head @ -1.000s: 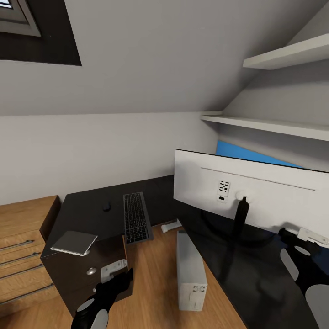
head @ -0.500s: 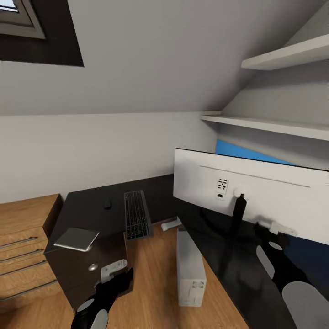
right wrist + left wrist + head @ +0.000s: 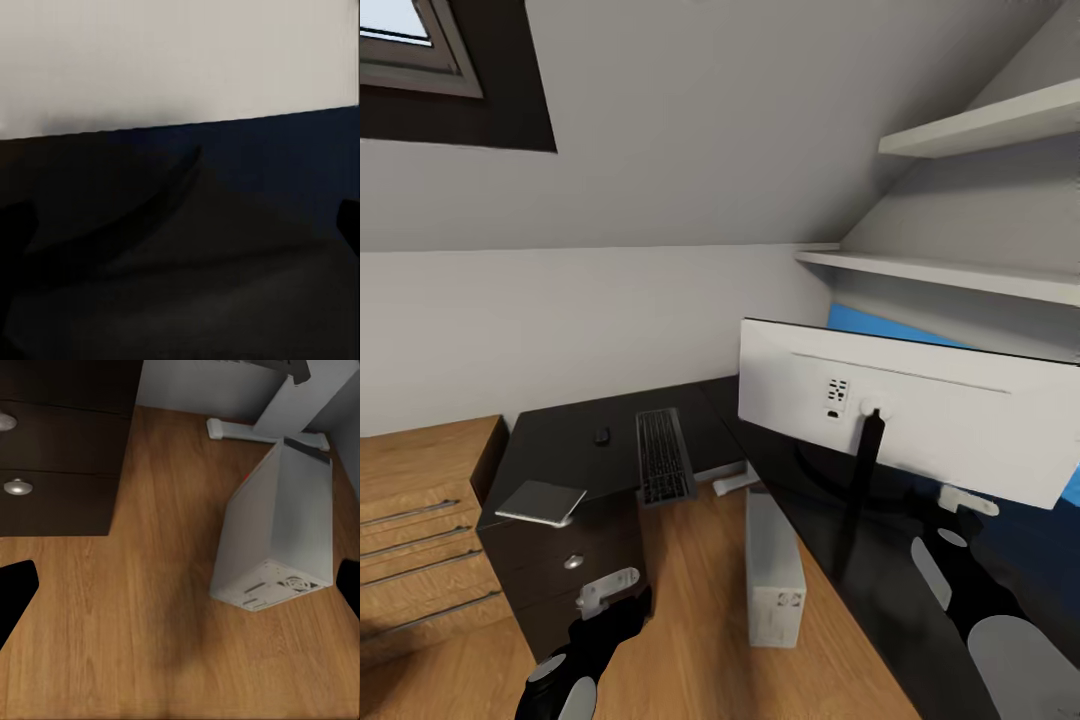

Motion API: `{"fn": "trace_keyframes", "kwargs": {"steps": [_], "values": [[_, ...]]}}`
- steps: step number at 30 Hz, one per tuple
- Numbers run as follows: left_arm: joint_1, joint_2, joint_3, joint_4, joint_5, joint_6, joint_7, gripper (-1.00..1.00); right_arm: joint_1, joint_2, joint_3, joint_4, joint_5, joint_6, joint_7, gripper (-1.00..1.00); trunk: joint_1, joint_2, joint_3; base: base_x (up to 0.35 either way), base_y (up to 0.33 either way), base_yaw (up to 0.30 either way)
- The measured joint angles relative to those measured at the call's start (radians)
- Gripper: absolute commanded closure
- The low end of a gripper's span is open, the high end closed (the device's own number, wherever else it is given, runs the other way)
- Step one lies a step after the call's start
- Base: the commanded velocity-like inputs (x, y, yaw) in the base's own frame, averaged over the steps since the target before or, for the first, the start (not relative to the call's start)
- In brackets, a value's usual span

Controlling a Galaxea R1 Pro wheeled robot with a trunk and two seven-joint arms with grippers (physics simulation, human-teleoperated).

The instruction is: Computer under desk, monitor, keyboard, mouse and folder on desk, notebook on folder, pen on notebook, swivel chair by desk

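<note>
The monitor [image 3: 920,425] stands on the glossy black desk [image 3: 560,455] with its white back toward me; that back also shows in the right wrist view [image 3: 180,60]. The keyboard [image 3: 663,456] lies on the desk's far wing, the small dark mouse [image 3: 601,436] to its left. A thin grey notebook [image 3: 542,502] rests on the desk corner above the knobbed drawers [image 3: 60,457]. The grey computer [image 3: 775,568] [image 3: 281,525] stands on the floor by the desk. My left gripper [image 3: 625,605] [image 3: 180,592] hangs open over the floor. My right gripper [image 3: 950,500] [image 3: 180,225] is open above the desk, beside the monitor's stand.
A long bright blue panel [image 3: 860,325] leans behind the monitor. White shelves [image 3: 970,125] [image 3: 950,272] run along the right wall. A light wooden drawer unit [image 3: 420,520] stands left of the desk. A skylight [image 3: 410,40] is at the upper left. The white foot of the desk's leg rests on the floor.
The camera has shifted, so the desk and monitor look a little farther off. My right gripper has drawn in closer to the monitor's stand. The left arm holds its pose.
</note>
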Motion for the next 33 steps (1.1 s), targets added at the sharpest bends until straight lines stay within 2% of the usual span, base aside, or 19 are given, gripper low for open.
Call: {"fn": "trace_keyframes", "kwargs": {"steps": [3, 4, 7, 8, 13, 15, 21, 33], "values": [[0.000, 0.000, 0.000, 0.000, 0.000, 0.000, 0.000, -1.00, 0.000, 0.020, 0.032, -0.001, 0.006, -0.001, -0.001, -1.00, 0.000, 0.000, 0.000, -0.108, 0.000, 0.000], [0.000, 0.000, 0.000, 0.000, 0.000, 0.000, 0.000, -1.00, 0.001, 0.032, 0.087, 0.000, 0.010, -0.002, -0.001, -1.00, 0.000, 0.000, 0.000, -0.030, 0.000, 0.000], [0.001, 0.000, 0.000, 0.000, 0.000, 0.000, 0.000, -1.00, 0.001, 0.044, 0.116, 0.000, 0.011, -0.002, 0.001, -1.00, 0.000, 0.000, 0.000, -0.016, 0.000, 0.000], [0.000, 0.000, 0.000, 0.001, 0.000, 0.000, 0.000, -1.00, 0.002, 0.085, 0.140, 0.001, 0.012, -0.003, 0.003, -1.00, -0.001, 0.000, 0.000, -0.004, 0.000, 0.000], [0.001, -0.020, -0.011, -0.007, -0.003, -0.001, 0.001, -1.00, -0.021, 0.119, 0.164, 0.024, 0.018, -0.008, 0.005, -1.00, 0.000, 0.000, 0.000, 0.000, 0.000, 0.000], [0.001, -0.021, -0.009, -0.008, -0.003, -0.001, 0.001, -1.00, -0.022, 0.127, 0.174, 0.024, 0.021, -0.003, 0.002, -1.00, -0.001, 0.000, 0.000, 0.000, 0.000, 0.000], [0.000, -0.030, -0.005, -0.012, -0.003, -0.002, 0.001, -1.00, -0.002, 0.155, 0.166, -0.009, 0.032, 0.014, -0.011, -1.00, -0.001, 0.000, 0.000, 0.000, 0.000, 0.000], [0.001, -0.031, -0.005, -0.012, -0.003, -0.002, 0.002, -1.00, 0.000, 0.162, 0.166, -0.021, 0.032, 0.015, -0.010, -1.00, -0.001, 0.000, 0.000, 0.000, 0.000, 0.000]]}}
